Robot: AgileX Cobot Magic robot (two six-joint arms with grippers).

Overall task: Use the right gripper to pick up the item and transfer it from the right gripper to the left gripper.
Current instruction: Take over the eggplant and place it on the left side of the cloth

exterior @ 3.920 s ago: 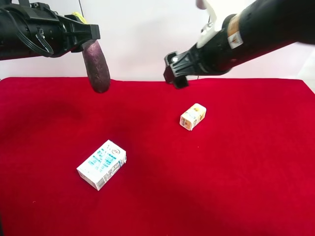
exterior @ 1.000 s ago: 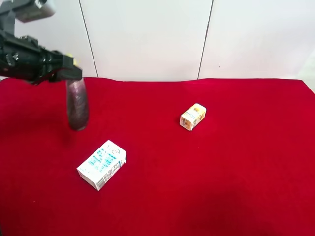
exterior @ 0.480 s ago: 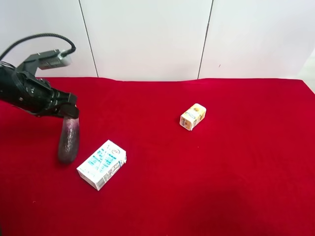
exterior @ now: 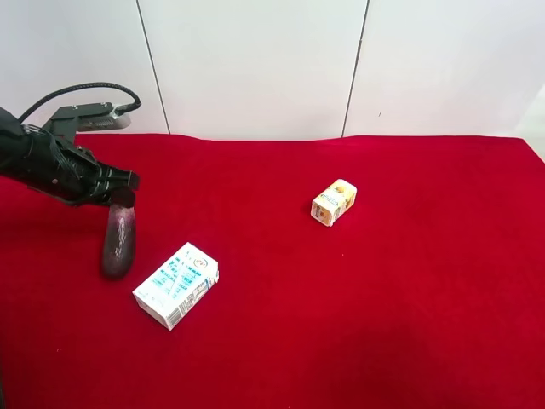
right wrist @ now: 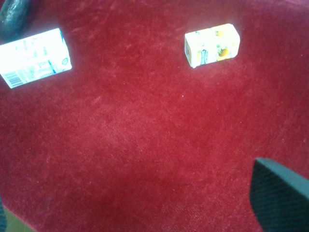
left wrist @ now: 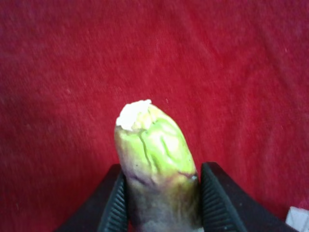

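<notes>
The item, a dark purple eggplant toy (exterior: 117,243), stands nearly upright with its lower end on the red cloth (exterior: 383,324), held at its top by my left gripper (exterior: 122,198). In the left wrist view its pale yellow-green tip (left wrist: 154,145) sits between the two black fingers (left wrist: 116,203), which press its sides. Its dark end also shows in the right wrist view (right wrist: 12,17). My right gripper is out of the exterior high view. In the right wrist view one dark finger (right wrist: 280,198) shows at one edge and a sliver at the opposite edge, with nothing between them.
A white-and-blue carton (exterior: 176,285) lies flat just right of the eggplant and also shows in the right wrist view (right wrist: 35,58). A small yellow carton (exterior: 334,202) lies near the cloth's middle, seen too in the right wrist view (right wrist: 212,45). A white wall stands behind.
My left arm has lowered the eggplant from mid-air to the cloth beside the white-and-blue carton, and barely moved in the last half second. The right arm has left the exterior high view.
</notes>
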